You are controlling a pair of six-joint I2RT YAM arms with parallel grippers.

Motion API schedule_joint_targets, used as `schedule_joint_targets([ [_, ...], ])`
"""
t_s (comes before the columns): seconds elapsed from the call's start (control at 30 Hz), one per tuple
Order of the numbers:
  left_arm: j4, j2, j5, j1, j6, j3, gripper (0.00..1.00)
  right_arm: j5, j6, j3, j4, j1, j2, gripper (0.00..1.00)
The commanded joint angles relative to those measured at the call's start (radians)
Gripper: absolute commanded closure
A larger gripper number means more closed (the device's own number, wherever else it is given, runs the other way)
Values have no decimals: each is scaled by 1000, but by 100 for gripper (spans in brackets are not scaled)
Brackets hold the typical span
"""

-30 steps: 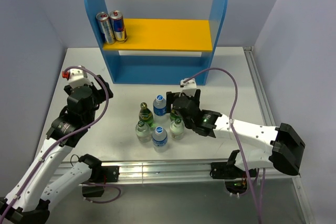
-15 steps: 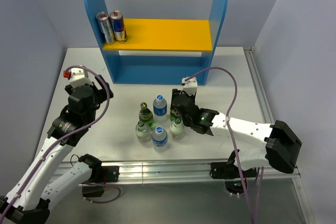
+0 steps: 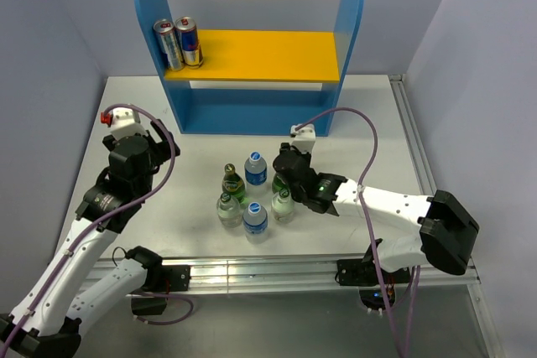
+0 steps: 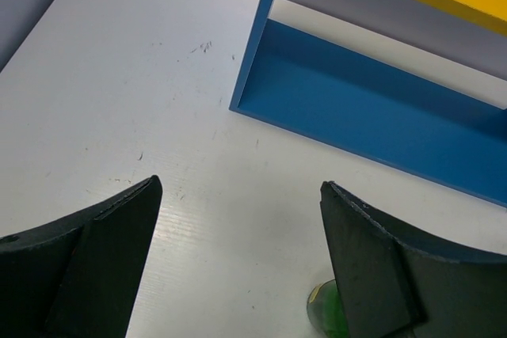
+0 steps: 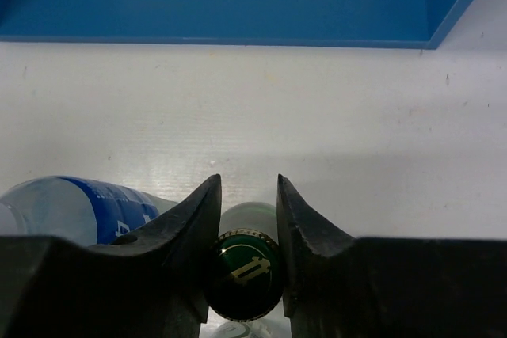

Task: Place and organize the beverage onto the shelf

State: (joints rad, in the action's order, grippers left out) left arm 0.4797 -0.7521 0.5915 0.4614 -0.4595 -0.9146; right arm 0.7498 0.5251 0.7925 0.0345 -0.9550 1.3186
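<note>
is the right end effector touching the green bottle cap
Touching. The right wrist view shows the green bottle cap wedged between both fingers of the right end effector, with no gap visible on either side.

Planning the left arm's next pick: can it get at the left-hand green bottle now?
Probably yes. The left end effector is open, with only bare table between it and that green bottle. The right end effector is closed on the other green bottle, further right.
</note>
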Motion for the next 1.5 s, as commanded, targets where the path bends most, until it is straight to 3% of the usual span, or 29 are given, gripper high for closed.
schedule_joint_targets([
  [0.0,-7,-4,2,-7,18,-33,12,22,26,16,10,5,-7,71],
  [0.07,-6,-4,2,-7,19,-33,12,22,21,22,18,4,-2,87],
  [0.17,-6,-6,-1,-9,19,-33,13,32,13,51,50,5,-2,100],
  [0.5,5,-36,7,-15,18,-36,14,97,-105,250,142,15,-58,100],
  [0.7,14,-67,8,-23,15,-41,13,92,-200,494,186,73,-47,100],
  [1.3,39,-128,18,-24,10,-52,16,-27,-431,1503,413,326,398,100],
  [1.47,42,-138,14,-24,12,-53,16,-52,-456,1604,406,400,490,100],
])
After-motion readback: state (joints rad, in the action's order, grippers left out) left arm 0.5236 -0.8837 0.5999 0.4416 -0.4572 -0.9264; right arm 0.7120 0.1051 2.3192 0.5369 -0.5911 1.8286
